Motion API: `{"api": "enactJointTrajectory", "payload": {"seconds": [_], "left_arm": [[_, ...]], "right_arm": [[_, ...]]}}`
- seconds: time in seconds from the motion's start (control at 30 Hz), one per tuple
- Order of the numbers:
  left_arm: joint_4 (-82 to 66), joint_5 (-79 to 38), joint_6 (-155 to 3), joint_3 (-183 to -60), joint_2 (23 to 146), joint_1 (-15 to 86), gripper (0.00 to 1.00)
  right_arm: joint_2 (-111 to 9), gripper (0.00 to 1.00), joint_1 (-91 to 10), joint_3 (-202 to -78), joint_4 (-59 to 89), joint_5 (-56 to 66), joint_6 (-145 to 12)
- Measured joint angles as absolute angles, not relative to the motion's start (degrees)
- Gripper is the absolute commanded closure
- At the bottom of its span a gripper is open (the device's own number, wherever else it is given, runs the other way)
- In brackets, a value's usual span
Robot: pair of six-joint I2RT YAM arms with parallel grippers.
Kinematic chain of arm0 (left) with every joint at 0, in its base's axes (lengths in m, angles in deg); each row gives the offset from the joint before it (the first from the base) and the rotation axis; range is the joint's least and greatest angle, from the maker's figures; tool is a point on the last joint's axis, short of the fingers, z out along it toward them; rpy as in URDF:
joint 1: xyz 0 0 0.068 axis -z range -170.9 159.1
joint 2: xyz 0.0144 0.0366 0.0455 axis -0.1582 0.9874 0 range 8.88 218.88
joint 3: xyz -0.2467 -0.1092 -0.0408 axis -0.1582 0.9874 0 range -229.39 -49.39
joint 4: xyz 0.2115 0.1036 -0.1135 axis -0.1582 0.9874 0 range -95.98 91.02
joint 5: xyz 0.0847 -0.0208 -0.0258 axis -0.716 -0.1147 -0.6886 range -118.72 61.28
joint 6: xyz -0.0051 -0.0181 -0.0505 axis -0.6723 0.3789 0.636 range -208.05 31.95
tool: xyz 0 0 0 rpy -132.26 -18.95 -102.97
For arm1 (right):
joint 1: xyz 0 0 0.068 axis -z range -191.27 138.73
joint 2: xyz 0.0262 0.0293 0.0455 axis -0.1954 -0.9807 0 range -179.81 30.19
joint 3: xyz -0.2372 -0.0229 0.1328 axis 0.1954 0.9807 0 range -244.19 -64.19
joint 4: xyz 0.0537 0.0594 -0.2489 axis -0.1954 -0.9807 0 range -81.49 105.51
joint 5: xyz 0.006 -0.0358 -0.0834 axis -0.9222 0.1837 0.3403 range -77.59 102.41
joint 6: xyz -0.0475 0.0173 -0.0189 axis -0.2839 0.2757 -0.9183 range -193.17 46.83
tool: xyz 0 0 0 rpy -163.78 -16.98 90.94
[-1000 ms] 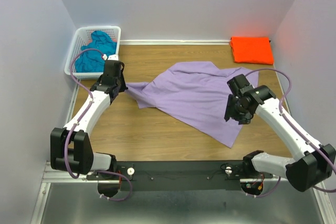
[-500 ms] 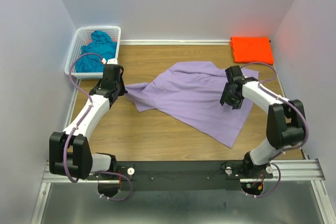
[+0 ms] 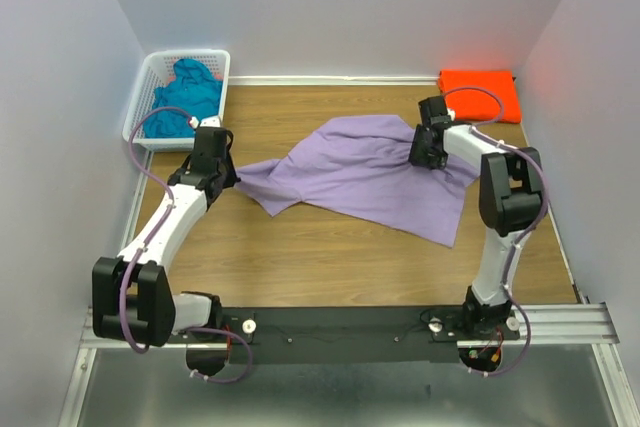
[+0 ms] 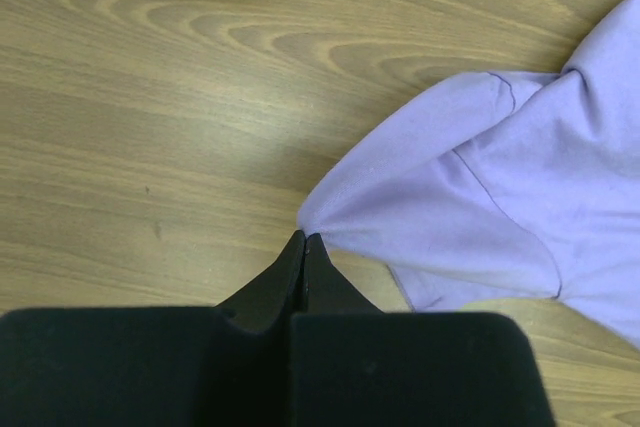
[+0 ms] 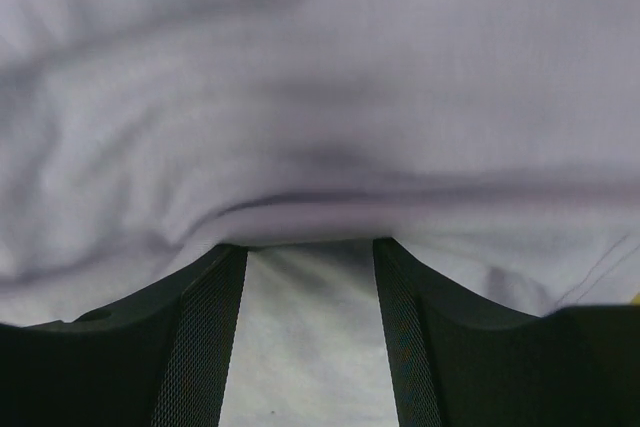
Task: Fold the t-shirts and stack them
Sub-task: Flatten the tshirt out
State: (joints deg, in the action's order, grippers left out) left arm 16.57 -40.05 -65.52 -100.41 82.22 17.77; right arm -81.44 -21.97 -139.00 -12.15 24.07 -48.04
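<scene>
Hands: left hand [image 4: 304, 239] pinched shut on a tip of the soft lavender-purple cotton t-shirt [image 4: 520, 177], crumpled on the wooden counter [image 3: 300, 247]; right hand [image 5: 310, 245] gapes over a fold, unclamped. Risk: thin pinch slips under pull, or right grabs two layers.

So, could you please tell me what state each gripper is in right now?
Left gripper: closed, pinching a corner of the lavender t-shirt.
Right gripper: open, jaws apart against the same shirt, nothing gripped.

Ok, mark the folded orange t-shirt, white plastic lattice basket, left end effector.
Folded orange t-shirt [image 3: 480, 95], top view, centre of fabric.
White plastic lattice basket [image 3: 138, 105], top view, left wall.
Left end effector [image 4: 304, 247], left wrist view, closed fingertips.
</scene>
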Motion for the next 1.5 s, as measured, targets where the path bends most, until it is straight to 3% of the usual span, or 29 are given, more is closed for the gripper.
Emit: {"api": "enactJointTrajectory", "payload": {"seconds": [0.2,0.3,0.57,0.87,1.5], "left_arm": [[17.46,-39.74,-64.34,-99.97,80.19,17.68,1.0],[17.79,-39.26,-63.88,-99.82,79.58,17.68,1.0],[17.9,-37.75,-63.27,-99.71,78.2,17.68,1.0],[17.51,-36.07,-63.8,-99.71,78.16,17.68,1.0],[16.37,-34.21,-64.69,-99.06,77.65,17.68,1.0]], "right_arm": [[-91.56,0.37,-21.97,-152.79,-9.53,24.57,-51.93],[-92.15,0.35,-21.97,-153.69,-8.98,24.29,-52.26],[-74.69,0.29,-21.97,-135.52,-13.57,26.15,-48.98],[-52.39,0.45,-21.38,-117.32,-19.74,28.16,-39.01],[-52.89,0.46,-21.38,-107.74,-21.25,26.41,-31.06]]}}
